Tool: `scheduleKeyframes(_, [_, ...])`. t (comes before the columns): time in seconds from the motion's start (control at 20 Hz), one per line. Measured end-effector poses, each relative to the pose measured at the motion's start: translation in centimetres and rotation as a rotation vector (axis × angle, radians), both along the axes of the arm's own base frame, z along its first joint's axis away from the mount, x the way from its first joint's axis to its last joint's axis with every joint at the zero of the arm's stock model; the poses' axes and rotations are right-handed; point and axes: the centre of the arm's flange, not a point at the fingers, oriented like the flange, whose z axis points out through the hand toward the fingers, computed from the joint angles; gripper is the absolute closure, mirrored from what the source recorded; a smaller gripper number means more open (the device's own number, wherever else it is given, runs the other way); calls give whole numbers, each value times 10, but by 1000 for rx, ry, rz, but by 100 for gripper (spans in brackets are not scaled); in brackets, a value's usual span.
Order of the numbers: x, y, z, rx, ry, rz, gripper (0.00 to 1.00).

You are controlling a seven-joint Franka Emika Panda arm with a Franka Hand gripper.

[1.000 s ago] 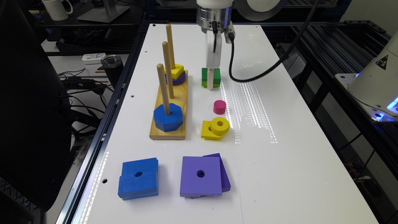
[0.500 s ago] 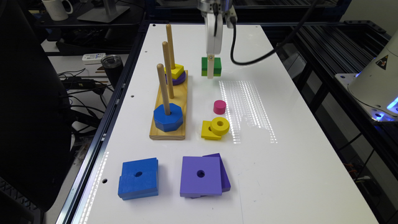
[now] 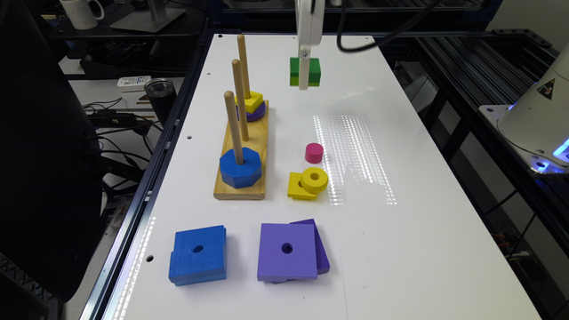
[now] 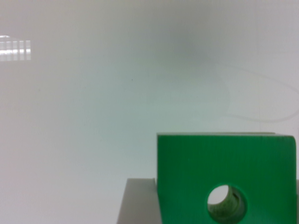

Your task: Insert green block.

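The green block, dark green over lime, hangs in the air above the far part of the white table, with my gripper shut on it. In the wrist view the green block fills the lower corner with its round hole facing the camera, and a grey finger sits against its side. To the exterior view's left of the block stands the wooden peg board with three upright pegs. The near peg carries a blue octagon, the middle peg is bare, and the far peg holds a yellow square on a purple ring.
A pink cylinder and a yellow ring on a yellow square lie beside the board. Stacked blue squares and purple squares lie near the front edge. A black tumbler stands off the table on the exterior view's left.
The gripper has risen straight up from the table, carrying the green block with it. Everything else has stayed in place.
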Motion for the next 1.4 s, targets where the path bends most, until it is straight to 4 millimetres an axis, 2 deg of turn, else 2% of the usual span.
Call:
scheduleKeyframes(0.8, [-9,2,74,-7,-22,0,100])
scheduleKeyframes(1.4, [-6,2,99,-8,-23,-1,100])
